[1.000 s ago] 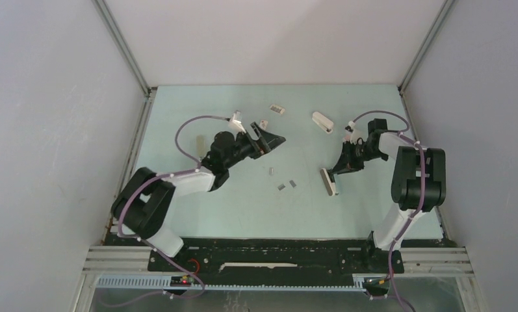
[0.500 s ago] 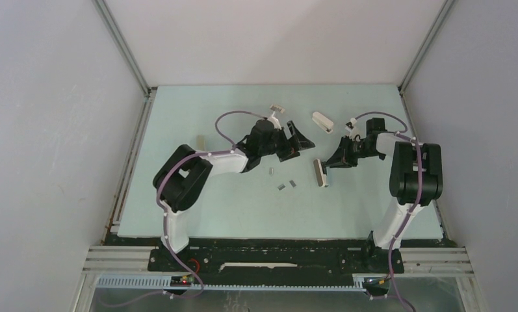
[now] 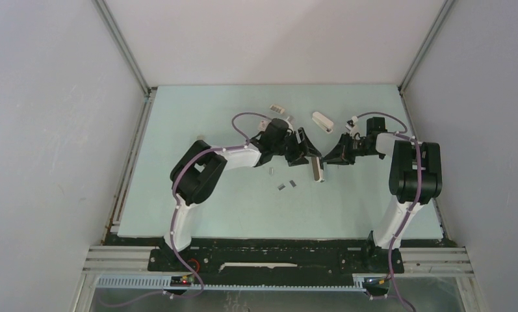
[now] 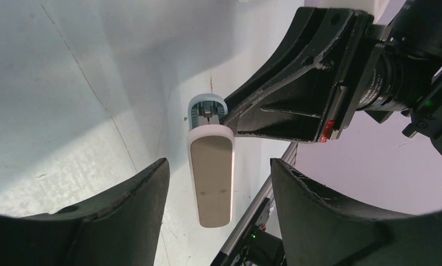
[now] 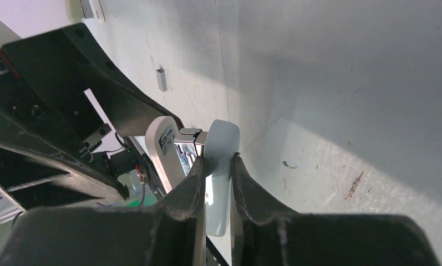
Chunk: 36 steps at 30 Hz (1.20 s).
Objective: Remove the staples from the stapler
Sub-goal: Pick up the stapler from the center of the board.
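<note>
The right gripper [image 5: 216, 166] is clenched on the stapler [image 5: 223, 138], its fingers [image 5: 188, 188] pinching the pale base. The left gripper [image 4: 217, 169] gapes wide, one finger on either side of the stapler, touching nothing. The overhead view shows what the left wrist view misses: the staples [image 3: 281, 186], tiny grey strips on the table [image 3: 197, 208] near the stapler.

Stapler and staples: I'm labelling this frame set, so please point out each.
stapler [image 4: 210, 183]: left wrist view, on its pale flat face.
staples [image 3: 292, 183]: top external view, on one loose silvery strip.
</note>
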### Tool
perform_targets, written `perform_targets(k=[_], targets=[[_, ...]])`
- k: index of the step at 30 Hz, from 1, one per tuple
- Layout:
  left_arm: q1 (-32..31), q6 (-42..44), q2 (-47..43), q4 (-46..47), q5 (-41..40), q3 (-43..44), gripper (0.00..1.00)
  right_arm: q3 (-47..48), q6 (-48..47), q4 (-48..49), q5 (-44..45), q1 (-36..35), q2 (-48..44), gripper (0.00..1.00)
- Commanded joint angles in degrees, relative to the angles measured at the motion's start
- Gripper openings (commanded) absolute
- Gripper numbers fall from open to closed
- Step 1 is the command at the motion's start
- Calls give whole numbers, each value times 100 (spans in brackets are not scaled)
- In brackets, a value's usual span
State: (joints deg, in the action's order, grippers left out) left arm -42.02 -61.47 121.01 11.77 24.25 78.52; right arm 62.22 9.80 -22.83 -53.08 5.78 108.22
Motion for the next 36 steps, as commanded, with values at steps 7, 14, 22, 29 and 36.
perform_targets(k=[7,14,22,29,36], targets=[[-140,34,217,-321,326,621,62,180,391,262,-423,3,4,6],[-140,22,278,-377,353,684,41,184,382,253,-447,-54,-66,7],[-138,42,248,-386,346,663,12,183,303,227,-469,-171,-219,7],[-10,405,-271,-119,244,160,0,312,-270,-72,-509,-182,-549,55],[240,647,-1046,537,336,-803,0,638,-813,-208,-398,-258,-995,77]])
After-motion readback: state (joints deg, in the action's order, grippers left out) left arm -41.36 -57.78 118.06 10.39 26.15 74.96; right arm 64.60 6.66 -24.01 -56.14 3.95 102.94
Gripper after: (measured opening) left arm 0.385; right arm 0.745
